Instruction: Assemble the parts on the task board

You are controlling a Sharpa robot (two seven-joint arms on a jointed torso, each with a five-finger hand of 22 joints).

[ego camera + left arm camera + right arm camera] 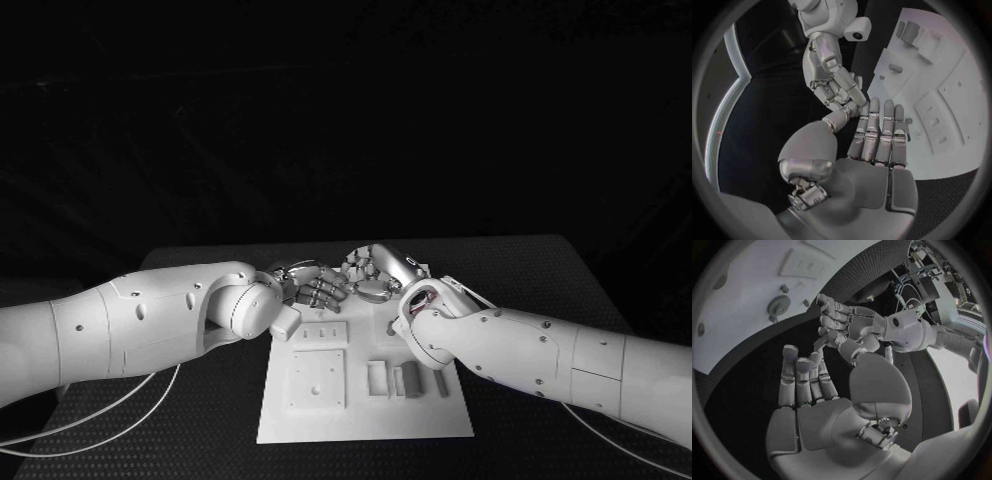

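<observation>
Both hands, left [320, 290] and right [378, 270], meet fingertip to fingertip beyond the board [364, 420], holding nothing I can see; parts [408, 377] seem unassembled.

I count two hands of mine, the left hand [310, 291] and the right hand [378, 270], over one black surface [534, 270]. One white task board [361, 425] lies on it. Near its right side I see three small upright parts [405, 379] in a row.
</observation>
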